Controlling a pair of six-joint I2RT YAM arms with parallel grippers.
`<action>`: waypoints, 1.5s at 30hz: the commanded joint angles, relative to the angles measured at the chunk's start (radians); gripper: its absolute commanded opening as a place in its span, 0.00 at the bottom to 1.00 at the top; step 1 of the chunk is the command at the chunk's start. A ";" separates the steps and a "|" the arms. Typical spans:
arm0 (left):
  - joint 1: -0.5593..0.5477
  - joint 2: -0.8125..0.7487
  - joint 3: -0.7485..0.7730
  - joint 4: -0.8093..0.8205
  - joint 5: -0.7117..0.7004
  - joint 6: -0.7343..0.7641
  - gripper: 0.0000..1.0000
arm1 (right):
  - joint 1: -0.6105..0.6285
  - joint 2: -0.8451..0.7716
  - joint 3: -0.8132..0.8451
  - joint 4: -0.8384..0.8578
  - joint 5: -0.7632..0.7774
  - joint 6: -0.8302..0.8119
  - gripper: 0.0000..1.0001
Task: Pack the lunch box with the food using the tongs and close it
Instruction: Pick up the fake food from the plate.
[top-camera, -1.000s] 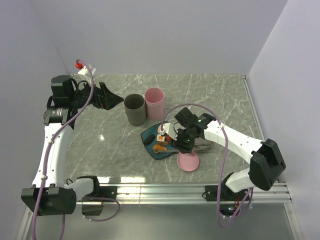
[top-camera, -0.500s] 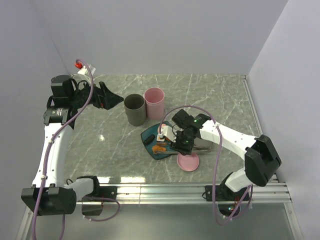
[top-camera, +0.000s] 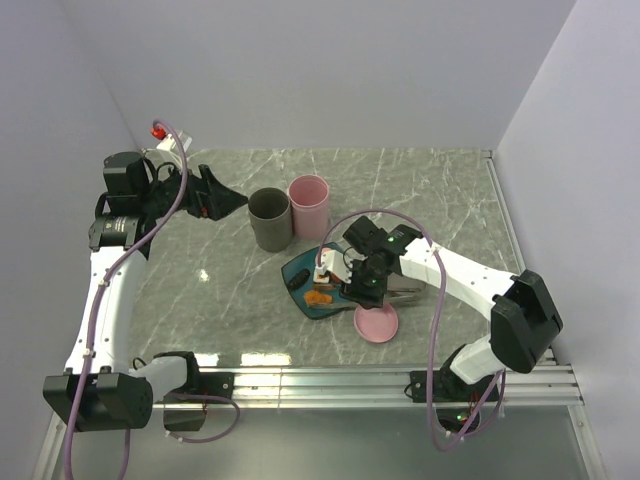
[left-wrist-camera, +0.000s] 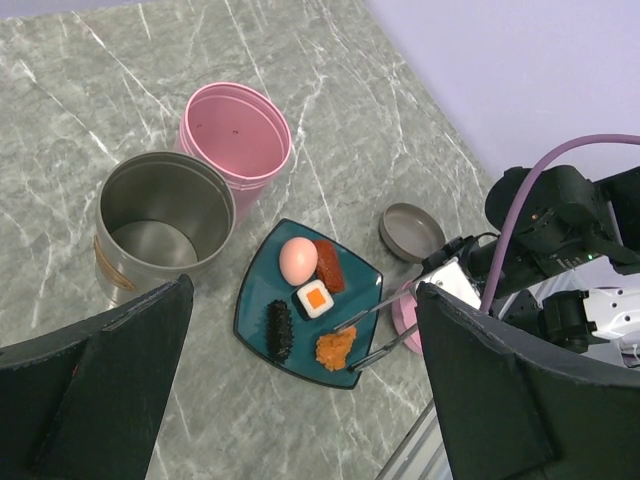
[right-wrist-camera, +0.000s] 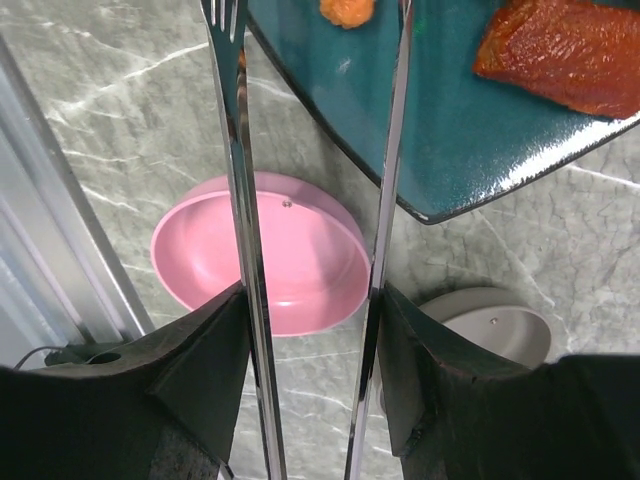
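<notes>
Two lilac walls (top-camera: 300, 70) meet behind a grey marble table (top-camera: 430, 190). Right gripper (right-wrist-camera: 310, 345) clamps tongs (right-wrist-camera: 240, 200), teal plate (right-wrist-camera: 440, 130) just beyond its fingers (right-wrist-camera: 190, 370); left gripper (left-wrist-camera: 302, 300) spread wide.

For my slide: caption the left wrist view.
Right tool holds tongs at teal plate of five toy bites.

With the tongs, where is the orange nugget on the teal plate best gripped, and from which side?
Grip the orange nugget across its lumpy middle, coming low from the teal plate corner where the tongs point, one tip on each side. It lies by that edge, and the white-and-orange block sits just behind it.
</notes>
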 joint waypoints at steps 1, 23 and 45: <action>0.004 -0.029 -0.004 0.039 0.026 -0.015 0.99 | 0.009 -0.005 0.057 -0.044 -0.040 -0.037 0.57; 0.006 -0.029 -0.016 0.054 0.043 -0.037 0.99 | 0.012 0.067 0.112 -0.052 -0.014 -0.051 0.60; 0.030 -0.026 -0.015 0.059 0.029 -0.067 0.99 | -0.010 0.006 0.279 -0.217 -0.176 0.015 0.17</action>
